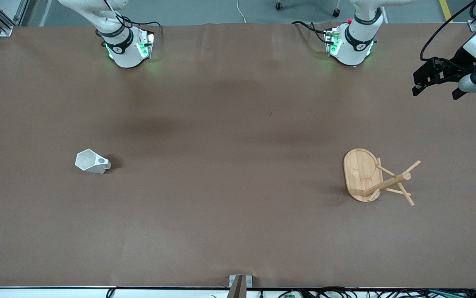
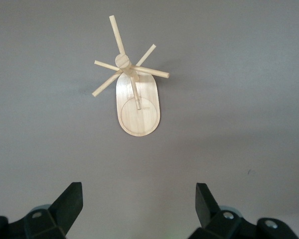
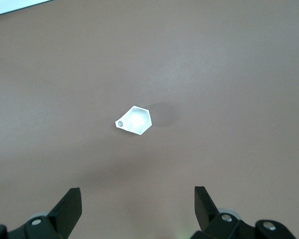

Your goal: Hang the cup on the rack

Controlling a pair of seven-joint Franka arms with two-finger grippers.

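The white faceted cup (image 1: 92, 162) rests on the brown table toward the right arm's end, its pierced handle turned toward the table's middle. From the right wrist view I look down into the cup (image 3: 134, 120), well ahead of my open, empty right gripper (image 3: 137, 191), which hangs high above the table. The wooden rack (image 1: 376, 177) stands toward the left arm's end on its oval base, pegs fanning from the post. The left wrist view shows the rack (image 2: 135, 87) from above. My left gripper (image 1: 437, 92) (image 2: 138, 191) hovers open and empty above the table's end, farther from the front camera than the rack.
The brown table cover (image 1: 229, 186) spans the whole surface. Both arm bases (image 1: 127, 45) (image 1: 351, 41) stand along the table's edge farthest from the front camera. A small metal bracket (image 1: 240, 281) sits at the edge nearest that camera.
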